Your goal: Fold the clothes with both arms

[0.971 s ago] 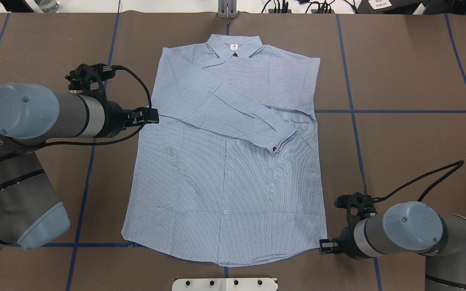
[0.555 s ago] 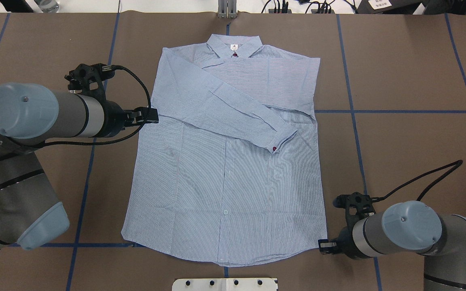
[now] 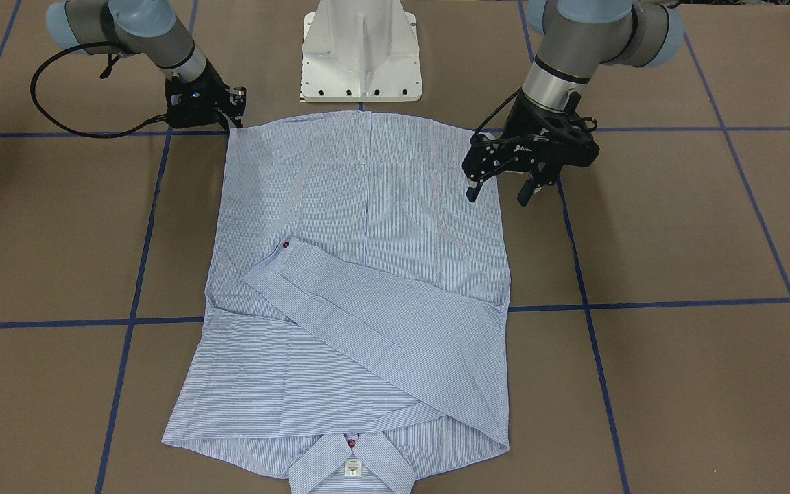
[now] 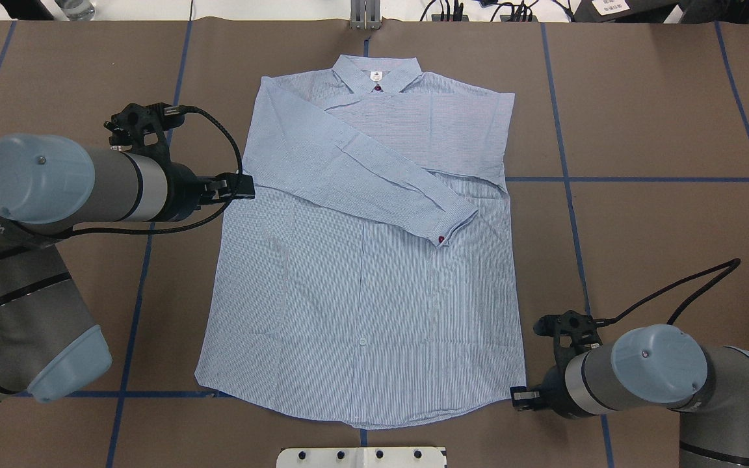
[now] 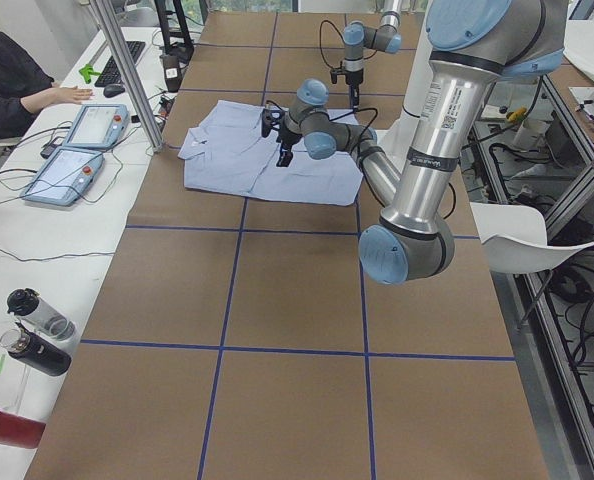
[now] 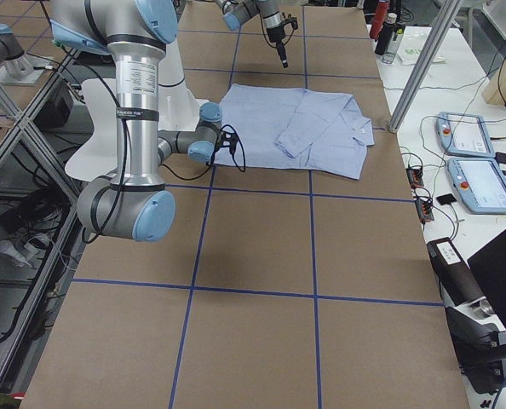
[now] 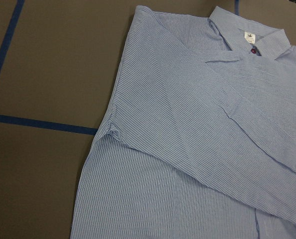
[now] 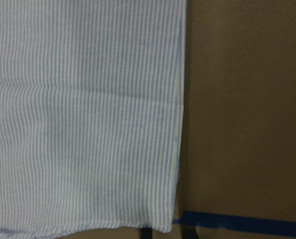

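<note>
The clothes are one blue-and-white pinstriped shirt (image 4: 361,279) lying flat, collar away from the robot, both sleeves folded across the chest (image 3: 361,322). My left gripper (image 3: 498,193) hangs open well above the shirt's side edge, below the armpit (image 4: 244,186); its wrist view looks down on the shoulder and collar (image 7: 188,149). My right gripper (image 4: 516,395) sits low on the table at the hem corner (image 3: 236,113). In the right wrist view two dark fingertips (image 8: 147,234) stand apart on either side of that corner (image 8: 88,124), so it reads as open.
The white pedestal base (image 3: 362,51) stands just behind the hem. Blue tape lines (image 4: 641,179) cross the brown table cover. A metal post (image 4: 366,14) rises at the far edge, where two tablets (image 5: 87,125) lie and a person (image 5: 7,75) sits.
The right arm has crept slightly toward the shirt's hem corner. The left arm and the shirt have not moved.
</note>
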Controlling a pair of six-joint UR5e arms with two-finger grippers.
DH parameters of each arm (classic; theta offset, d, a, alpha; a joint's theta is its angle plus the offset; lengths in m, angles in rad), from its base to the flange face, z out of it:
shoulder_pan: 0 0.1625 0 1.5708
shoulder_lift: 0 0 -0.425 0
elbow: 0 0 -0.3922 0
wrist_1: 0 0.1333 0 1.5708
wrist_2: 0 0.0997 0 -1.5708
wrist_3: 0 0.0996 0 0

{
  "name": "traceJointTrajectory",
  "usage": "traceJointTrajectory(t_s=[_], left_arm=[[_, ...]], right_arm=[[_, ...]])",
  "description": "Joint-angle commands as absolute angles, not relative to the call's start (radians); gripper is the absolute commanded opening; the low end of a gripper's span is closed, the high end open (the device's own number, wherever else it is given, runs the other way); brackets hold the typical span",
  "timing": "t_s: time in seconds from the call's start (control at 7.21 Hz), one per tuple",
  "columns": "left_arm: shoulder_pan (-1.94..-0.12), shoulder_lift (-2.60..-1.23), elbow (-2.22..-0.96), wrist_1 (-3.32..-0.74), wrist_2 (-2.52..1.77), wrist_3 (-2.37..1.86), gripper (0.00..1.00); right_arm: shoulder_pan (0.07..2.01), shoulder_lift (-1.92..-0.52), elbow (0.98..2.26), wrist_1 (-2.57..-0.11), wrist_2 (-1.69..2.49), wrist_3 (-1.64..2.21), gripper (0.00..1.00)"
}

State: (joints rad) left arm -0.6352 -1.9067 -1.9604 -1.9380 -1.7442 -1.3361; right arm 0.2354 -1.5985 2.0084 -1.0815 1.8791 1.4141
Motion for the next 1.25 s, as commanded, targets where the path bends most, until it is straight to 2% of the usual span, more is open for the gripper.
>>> traceJointTrajectory(t_s=[0.0,0.14,1.11], left_arm=[[-0.637,-1.907,-1.96,-1.937,-1.744,-1.336,0.98],[-0.637,-1.905,-1.96,-1.937,-1.744,-1.336,0.98],[-0.64,-1.862,-1.963,-1.934,-1.744,-1.336,0.98]], right_arm=[[0.235,-1.598,2.008,-1.081,1.878,1.414,0.15],[0.235,-1.6,2.008,-1.081,1.876,1.414,0.0],[0.256,-1.594,2.065,-1.08,1.879,1.414,0.0]])
